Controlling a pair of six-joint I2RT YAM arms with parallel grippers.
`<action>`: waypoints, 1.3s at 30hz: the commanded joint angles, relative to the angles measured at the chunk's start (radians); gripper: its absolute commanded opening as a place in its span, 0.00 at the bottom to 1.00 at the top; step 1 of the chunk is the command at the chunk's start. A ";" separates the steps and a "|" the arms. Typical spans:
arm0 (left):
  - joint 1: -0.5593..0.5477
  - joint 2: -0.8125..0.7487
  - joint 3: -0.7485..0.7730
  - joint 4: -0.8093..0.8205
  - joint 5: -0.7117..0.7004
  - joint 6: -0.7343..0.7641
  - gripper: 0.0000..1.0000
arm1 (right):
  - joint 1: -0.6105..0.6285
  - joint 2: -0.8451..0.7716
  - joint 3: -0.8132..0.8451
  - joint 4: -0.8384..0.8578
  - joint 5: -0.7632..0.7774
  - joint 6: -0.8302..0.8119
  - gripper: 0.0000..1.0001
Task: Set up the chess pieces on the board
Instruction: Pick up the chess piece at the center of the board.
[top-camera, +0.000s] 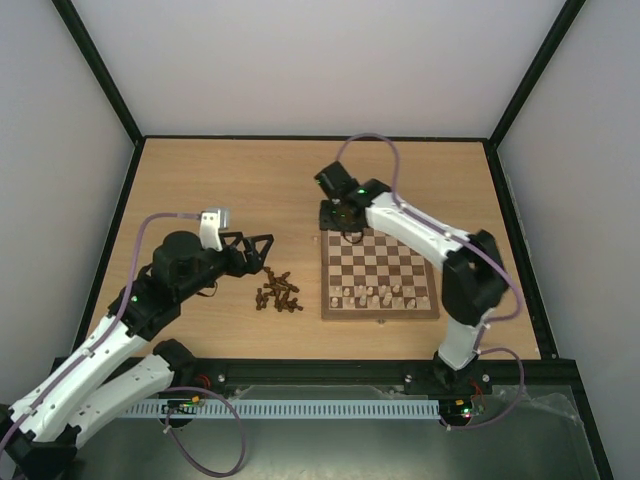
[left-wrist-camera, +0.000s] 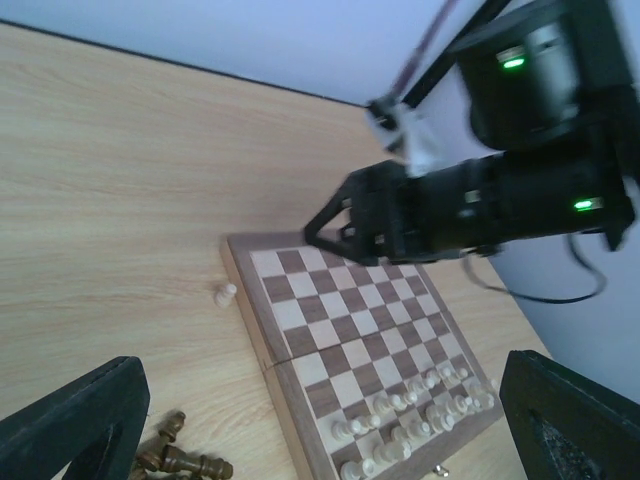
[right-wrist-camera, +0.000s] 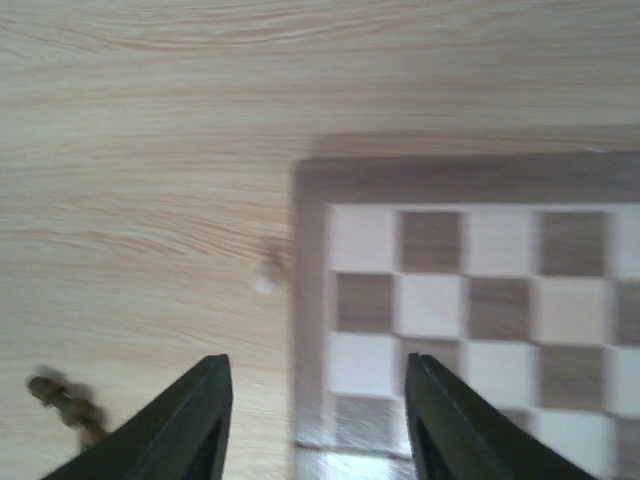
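Toward the right of the worktop (top-camera: 200, 180) lay the board (top-camera: 378, 262), its checkered squares mostly bare. Pale chess pieces (top-camera: 380, 293) stood crowded on its two nearest rows; they were too small to count. Left of the board, on the bare wood, dark chess pieces (top-camera: 278, 292) lay in a loose heap, several tipped on their sides. One lone pale piece (left-wrist-camera: 226, 294) sat on the worktop just beside the board's left edge, not touching it.

Above the board's far left corner hung the right claw (right-wrist-camera: 315, 365), pointing down, its fingers (right-wrist-camera: 200, 420) parted with nothing between them. In the right wrist view the lone pale piece showed only as a blur beyond the fingertips.

Over the worktop, left of the dark heap, the left claw (top-camera: 262, 252) was aimed toward the board. It was spread wide and grasped nothing. Its two fingers sat at the bottom corners of the left wrist view.
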 joint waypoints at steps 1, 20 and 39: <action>0.000 -0.042 0.044 -0.066 -0.079 0.019 0.99 | 0.067 0.185 0.173 -0.052 -0.040 -0.061 0.45; 0.002 -0.064 0.032 -0.102 -0.130 0.026 0.99 | 0.133 0.465 0.376 -0.164 0.085 -0.069 0.42; 0.002 -0.060 0.022 -0.096 -0.128 0.027 1.00 | 0.134 0.505 0.350 -0.151 0.087 -0.067 0.38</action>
